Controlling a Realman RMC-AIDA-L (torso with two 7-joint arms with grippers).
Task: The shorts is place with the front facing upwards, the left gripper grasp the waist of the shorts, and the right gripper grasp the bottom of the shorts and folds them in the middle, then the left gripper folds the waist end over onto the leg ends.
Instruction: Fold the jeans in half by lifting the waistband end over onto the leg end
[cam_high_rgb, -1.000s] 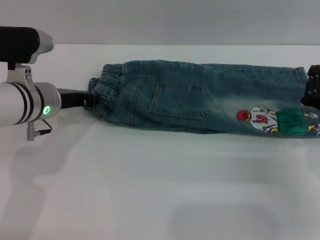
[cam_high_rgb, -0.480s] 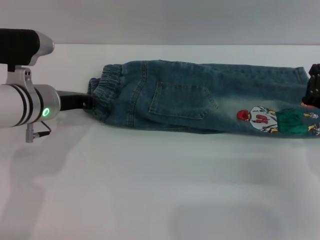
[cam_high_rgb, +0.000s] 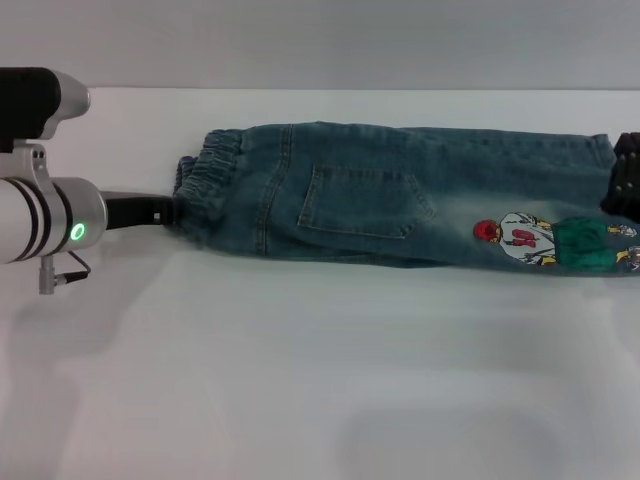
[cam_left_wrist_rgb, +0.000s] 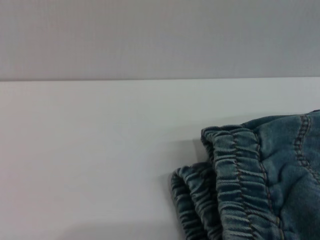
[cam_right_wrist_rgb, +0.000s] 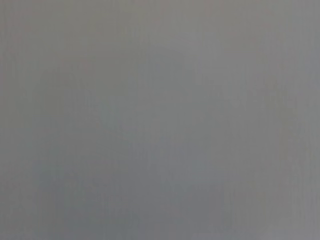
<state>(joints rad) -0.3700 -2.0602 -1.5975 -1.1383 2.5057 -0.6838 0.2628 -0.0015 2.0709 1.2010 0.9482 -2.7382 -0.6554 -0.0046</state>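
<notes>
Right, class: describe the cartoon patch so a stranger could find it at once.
On the white table lie folded blue denim shorts, flat between the left gripper at the elastic waist and the right gripper. Near the right gripper's end sits the red, white and green cartoon patch, the only bright colour.

You could not see the left pincer (cam_high_rgb: 172, 210) tips against the waistband; the right pincer (cam_high_rgb: 627, 178) and shorts (cam_high_rgb: 420, 195) hem were cut off at frame edge.
</notes>
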